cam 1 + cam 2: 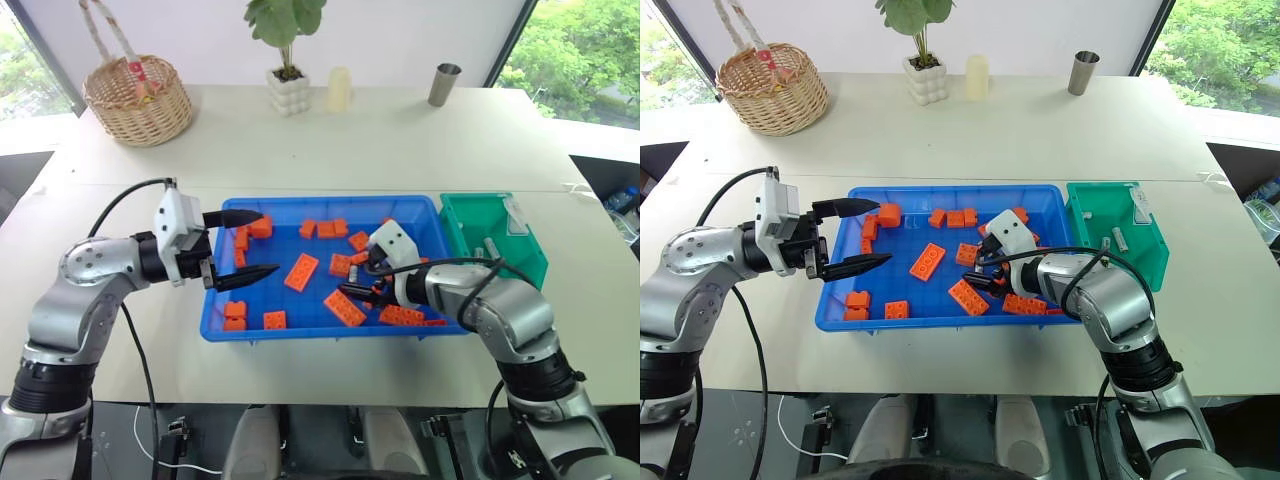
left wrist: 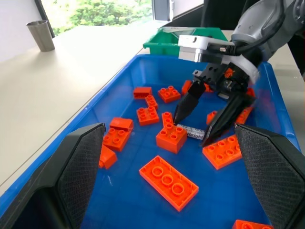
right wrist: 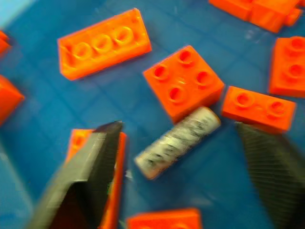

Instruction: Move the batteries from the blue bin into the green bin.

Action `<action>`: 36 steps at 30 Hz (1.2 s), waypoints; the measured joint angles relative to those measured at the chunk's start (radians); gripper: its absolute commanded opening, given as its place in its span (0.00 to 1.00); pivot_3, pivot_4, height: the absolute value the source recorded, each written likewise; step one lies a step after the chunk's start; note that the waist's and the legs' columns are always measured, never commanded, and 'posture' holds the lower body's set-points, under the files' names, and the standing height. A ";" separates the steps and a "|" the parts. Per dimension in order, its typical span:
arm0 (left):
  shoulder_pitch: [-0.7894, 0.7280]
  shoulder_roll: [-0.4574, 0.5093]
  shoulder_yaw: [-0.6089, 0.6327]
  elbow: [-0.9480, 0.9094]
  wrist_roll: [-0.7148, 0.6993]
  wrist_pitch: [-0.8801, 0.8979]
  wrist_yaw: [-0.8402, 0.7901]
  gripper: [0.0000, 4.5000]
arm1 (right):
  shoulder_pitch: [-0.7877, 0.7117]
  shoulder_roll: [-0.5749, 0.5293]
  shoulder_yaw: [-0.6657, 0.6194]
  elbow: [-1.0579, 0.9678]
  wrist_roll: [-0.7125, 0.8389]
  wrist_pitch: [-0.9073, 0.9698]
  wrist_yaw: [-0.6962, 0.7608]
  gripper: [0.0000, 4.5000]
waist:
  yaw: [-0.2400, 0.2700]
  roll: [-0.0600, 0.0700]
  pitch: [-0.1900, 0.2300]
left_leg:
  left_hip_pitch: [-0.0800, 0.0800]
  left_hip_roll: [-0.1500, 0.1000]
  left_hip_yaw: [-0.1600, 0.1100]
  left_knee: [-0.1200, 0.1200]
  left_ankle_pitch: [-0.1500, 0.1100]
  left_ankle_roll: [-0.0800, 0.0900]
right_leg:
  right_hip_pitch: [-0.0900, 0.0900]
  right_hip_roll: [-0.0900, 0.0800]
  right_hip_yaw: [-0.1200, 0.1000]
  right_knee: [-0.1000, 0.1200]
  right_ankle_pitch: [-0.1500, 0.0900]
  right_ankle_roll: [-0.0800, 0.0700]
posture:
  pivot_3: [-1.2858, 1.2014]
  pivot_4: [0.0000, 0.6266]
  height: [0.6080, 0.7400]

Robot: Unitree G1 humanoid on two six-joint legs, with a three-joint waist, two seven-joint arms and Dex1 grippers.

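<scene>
One battery (image 3: 177, 141) lay flat on the floor of the blue bin (image 1: 218, 322), touching a square orange brick (image 3: 183, 82) at one end, and my right gripper (image 2: 202, 121) stood over it with its two fingers apart, one on each side, neither gripping it. Nothing was held between them. Two more batteries (image 1: 1114, 240) lay inside the green bin (image 1: 1153, 262), which sat just beside the blue bin on my right side. Orange bricks (image 1: 301, 271) were scattered across the blue floor all around the lone battery. My left gripper (image 1: 245, 247) hovered level over the blue bin's left end, its fingers spread wide and empty, pointing across toward the right one.
</scene>
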 measured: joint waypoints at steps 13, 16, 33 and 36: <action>0.007 -0.001 -0.001 0.000 0.000 -0.003 -0.002 1.00 | -0.045 -0.170 -0.171 -0.065 0.164 0.087 0.167 0.01 | 0.001 0.000 0.000 | 0.000 0.000 0.000 0.000 0.000 0.000 | 0.000 0.000 0.000 -0.001 0.000 0.000 | 0.52 0.24 0.97; 0.011 -0.002 -0.003 0.006 0.005 -0.010 -0.019 1.00 | -0.097 -0.311 -0.339 0.022 0.198 0.049 0.240 0.01 | 0.007 0.000 0.000 | 0.000 0.000 0.000 0.000 0.000 0.000 | 0.001 0.000 0.000 -0.003 -0.001 -0.002 | 0.52 0.24 0.97; -0.058 0.025 0.000 0.126 0.020 -0.021 -0.093 1.00 | 0.053 -0.544 -0.410 0.449 0.014 -0.446 0.431 0.63 | 0.001 0.000 0.000 | 0.000 0.000 0.003 -0.002 0.000 0.000 | 0.002 0.000 0.001 -0.008 0.001 0.002 | 0.52 0.24 0.97; -0.086 0.071 0.012 0.171 0.020 -0.016 -0.110 1.00 | 0.097 -0.633 -0.443 0.553 -0.012 -0.658 0.585 0.63 | 0.007 0.001 0.000 | -0.001 0.000 0.004 -0.002 0.000 0.000 | 0.002 0.001 0.001 -0.009 0.001 0.002 | 0.52 0.24 0.97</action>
